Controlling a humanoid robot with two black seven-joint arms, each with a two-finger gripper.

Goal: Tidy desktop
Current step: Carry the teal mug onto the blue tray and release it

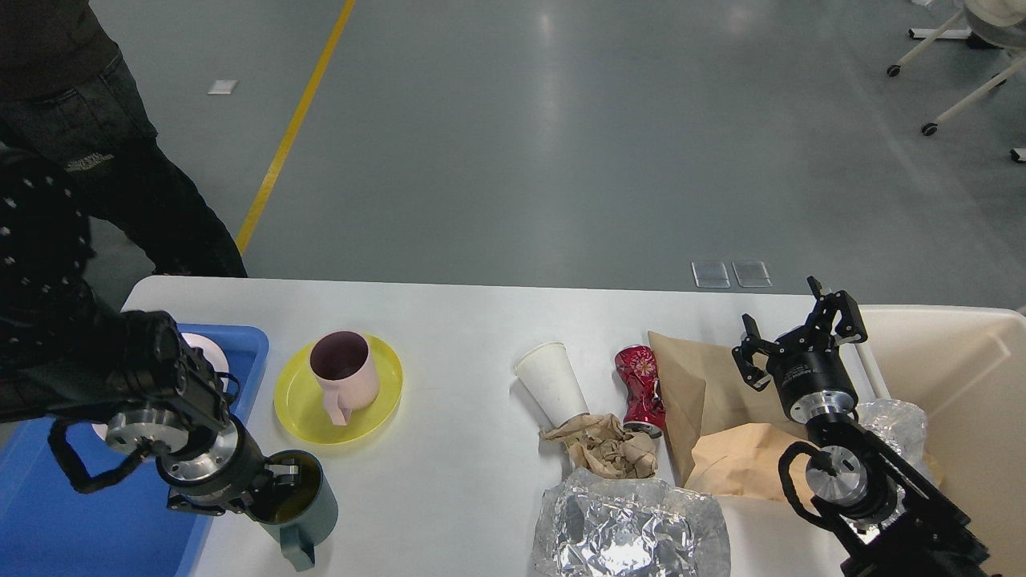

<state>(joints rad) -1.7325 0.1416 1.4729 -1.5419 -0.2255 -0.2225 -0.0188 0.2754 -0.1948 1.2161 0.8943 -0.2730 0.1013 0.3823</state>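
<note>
Left pincer (276, 481) clamped on dark green mug (300, 505) at near-left of white tabletop (457, 336), beside blue tray (48, 521). Right pincer (801, 332) spread open above brown paper bag (697, 377).

White desk (449, 320) seen from above. Left end effector (276, 485) closed on the rim of a dark green mug (296, 505) beside a blue tray (48, 513). Pink mug (346, 375) upright on yellow plate (377, 409). Right end effector (797, 336) spread wide above brown paper (697, 377), touching nothing.
</note>
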